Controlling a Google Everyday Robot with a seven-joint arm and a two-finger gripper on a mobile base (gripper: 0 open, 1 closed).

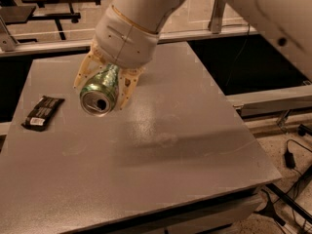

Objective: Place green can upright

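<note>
The green can (101, 92) is held in my gripper (103, 89), tilted with its silver pull-tab top facing the camera and down to the left. It hangs above the grey table (195, 145), over its left-middle part. The yellowish fingers (127, 86) are shut on the can's sides. The white arm comes down from the upper right and hides the can's far end.
A dark snack bar wrapper (43, 112) lies flat near the table's left edge. Metal rails and other tables stand behind. The floor with cables shows at the right, past the table's right edge.
</note>
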